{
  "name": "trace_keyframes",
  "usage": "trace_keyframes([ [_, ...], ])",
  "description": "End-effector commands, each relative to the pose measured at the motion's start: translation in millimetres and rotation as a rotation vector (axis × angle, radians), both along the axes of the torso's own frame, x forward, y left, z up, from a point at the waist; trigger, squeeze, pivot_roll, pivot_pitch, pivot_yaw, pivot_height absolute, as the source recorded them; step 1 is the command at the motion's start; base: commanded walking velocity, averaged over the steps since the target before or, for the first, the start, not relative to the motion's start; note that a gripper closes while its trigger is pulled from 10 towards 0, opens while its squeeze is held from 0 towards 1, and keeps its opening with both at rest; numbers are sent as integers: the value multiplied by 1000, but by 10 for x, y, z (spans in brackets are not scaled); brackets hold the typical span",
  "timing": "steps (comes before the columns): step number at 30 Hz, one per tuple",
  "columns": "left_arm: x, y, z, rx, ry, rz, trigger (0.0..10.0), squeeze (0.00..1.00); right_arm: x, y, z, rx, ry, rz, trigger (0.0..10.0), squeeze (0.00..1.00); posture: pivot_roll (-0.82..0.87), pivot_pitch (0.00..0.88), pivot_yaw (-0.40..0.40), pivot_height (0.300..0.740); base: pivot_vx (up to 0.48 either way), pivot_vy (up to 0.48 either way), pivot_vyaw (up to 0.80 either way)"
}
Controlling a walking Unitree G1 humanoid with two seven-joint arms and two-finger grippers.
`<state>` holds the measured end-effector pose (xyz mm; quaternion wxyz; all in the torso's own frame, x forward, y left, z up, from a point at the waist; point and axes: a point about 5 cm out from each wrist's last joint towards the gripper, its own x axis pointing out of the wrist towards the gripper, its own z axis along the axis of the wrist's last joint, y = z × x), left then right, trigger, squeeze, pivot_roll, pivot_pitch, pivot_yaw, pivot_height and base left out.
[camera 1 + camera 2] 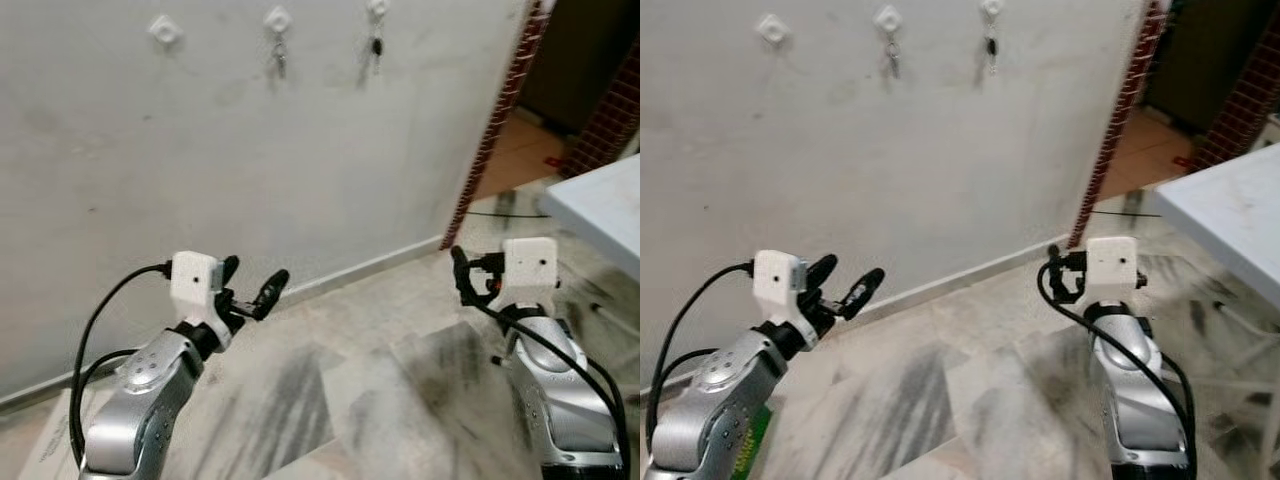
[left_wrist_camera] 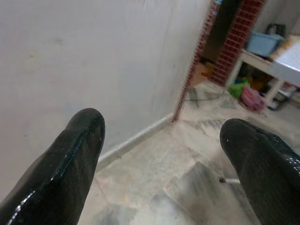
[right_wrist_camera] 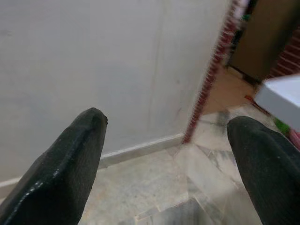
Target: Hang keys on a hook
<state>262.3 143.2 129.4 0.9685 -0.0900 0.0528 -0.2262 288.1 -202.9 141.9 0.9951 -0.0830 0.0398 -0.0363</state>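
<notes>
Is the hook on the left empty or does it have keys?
Empty. The left hook is bare, while keys dangle from the middle hook and the right hook.

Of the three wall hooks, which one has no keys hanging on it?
The leftmost hook. The middle hook and right hook each have keys hanging below them; nothing hangs from the leftmost.

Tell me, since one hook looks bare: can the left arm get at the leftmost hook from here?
Probably not yet: the left gripper, open, sits a little above table height, while the leftmost hook is high up the wall. Nothing blocks the way.
</notes>
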Motion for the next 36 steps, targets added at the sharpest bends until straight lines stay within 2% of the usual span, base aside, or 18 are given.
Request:
trace_keyframes([
  [1, 8, -71, 30, -5, -7, -34, 10000, 0, -19, -68, 1, -10, 10, -28, 10000, 0, -24, 63, 27, 740, 0, 0, -781],
  [18, 42, -79, 46, -10, -17, -52, 10000, 0, -9, -70, 18, -15, 12, -31, 10000, 0, -32, 70, 25, 740, 0, -34, -762],
  [36, 38, -80, 47, -19, -14, -59, 10000, 0, -21, -78, 13, -19, 12, -32, 10000, 0, -34, 75, 28, 740, 0, -439, 0],
])
